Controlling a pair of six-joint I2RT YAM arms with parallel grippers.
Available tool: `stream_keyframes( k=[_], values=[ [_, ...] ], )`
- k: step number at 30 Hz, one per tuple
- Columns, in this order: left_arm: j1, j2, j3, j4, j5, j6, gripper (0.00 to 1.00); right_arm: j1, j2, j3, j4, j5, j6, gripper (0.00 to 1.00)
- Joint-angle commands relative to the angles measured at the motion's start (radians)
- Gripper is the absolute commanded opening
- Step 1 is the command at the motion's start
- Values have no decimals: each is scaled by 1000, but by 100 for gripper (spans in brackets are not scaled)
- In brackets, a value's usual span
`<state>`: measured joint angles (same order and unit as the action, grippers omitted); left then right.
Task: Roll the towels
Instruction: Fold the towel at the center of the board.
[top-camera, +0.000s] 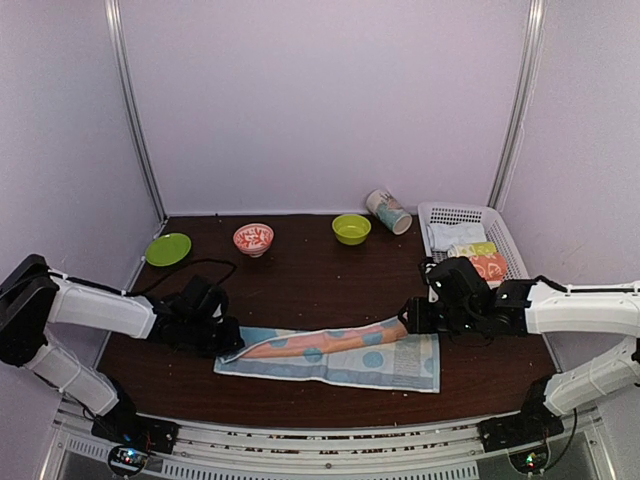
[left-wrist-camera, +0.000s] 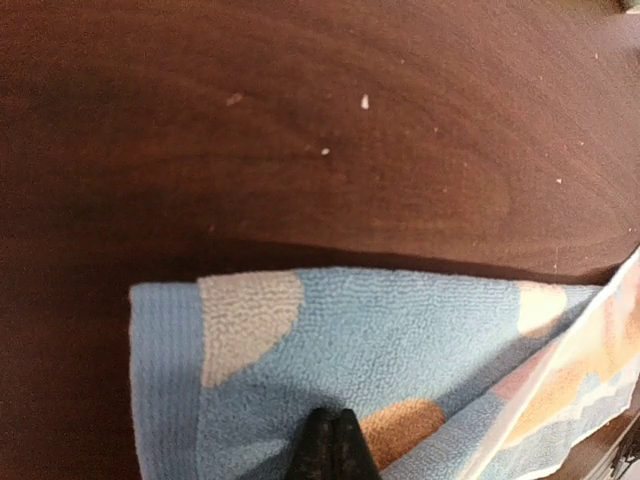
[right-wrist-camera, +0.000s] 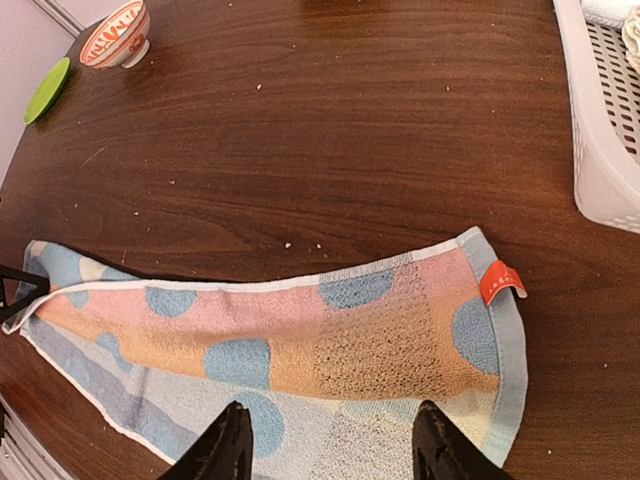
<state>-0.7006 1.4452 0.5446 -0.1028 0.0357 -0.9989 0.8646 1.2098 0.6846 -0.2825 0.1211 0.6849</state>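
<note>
The blue dotted towel (right-wrist-camera: 300, 345) lies half folded on the table (right-wrist-camera: 330, 150) — left fingers (left-wrist-camera: 320, 445) closed tight, tips on its left end; right fingers (right-wrist-camera: 232, 445) open above its right end.

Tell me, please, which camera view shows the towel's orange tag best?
Right wrist: the orange tag stands clear on the towel's edge. From the top it cannot be made out; the left wrist shows only the opposite corner.
</note>
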Motion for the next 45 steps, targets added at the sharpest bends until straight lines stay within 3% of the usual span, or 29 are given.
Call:
stream_keyframes(
  k=[1, 10, 23, 35, 45],
  values=[
    [-4, -67, -151, -165, -64, -100, 0, -1, 75, 95, -68, 74, 10, 55],
    [-4, -271, -223, -271, -125, -139, 0, -90, 360, 315, -158, 52, -74, 54],
    [-4, -236, -207, -229, -115, -115, 0, -140, 654, 551, -306, -25, -168, 52],
    [-4, -232, -213, -208, -109, -109, 0, -159, 739, 570, -313, -7, -183, 48],
    [-4, -238, -219, -209, -109, -108, 0, -177, 701, 581, -273, -15, -162, 59]
  ],
)
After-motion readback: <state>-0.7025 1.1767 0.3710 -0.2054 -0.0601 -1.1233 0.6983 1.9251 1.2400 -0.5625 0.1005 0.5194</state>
